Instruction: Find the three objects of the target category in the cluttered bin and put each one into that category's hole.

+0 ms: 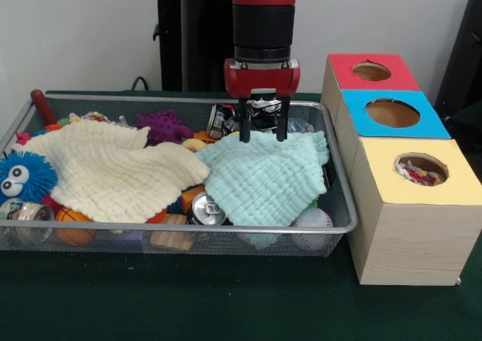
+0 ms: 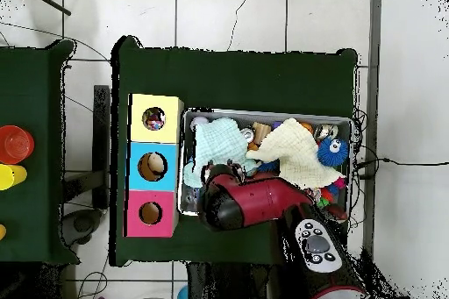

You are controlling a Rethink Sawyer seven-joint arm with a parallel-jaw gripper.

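The wire mesh bin (image 1: 331,228) (image 2: 263,114) holds clutter. A cream waffle cloth (image 1: 113,172) (image 2: 294,151) lies spread over its left and middle in the front view. A mint-green waffle cloth (image 1: 263,179) (image 2: 215,145) lies spread on the right. My gripper (image 1: 263,136) is open, with its tips at the mint cloth's far edge and nothing between them. In the overhead view the arm (image 2: 250,201) hides it. The yellow-topped hole (image 1: 422,168) (image 2: 153,119) shows the white confetti cloth (image 1: 416,177) inside it.
The blue-topped hole (image 1: 392,113) and the red-topped hole (image 1: 371,71) sit behind the yellow one on the same wooden box. The bin also holds a blue fuzzy ball with eyes (image 1: 22,177), a purple spiky toy (image 1: 164,125), drink cans (image 1: 207,209), a baseball (image 1: 312,219) and an orange ball (image 1: 71,220).
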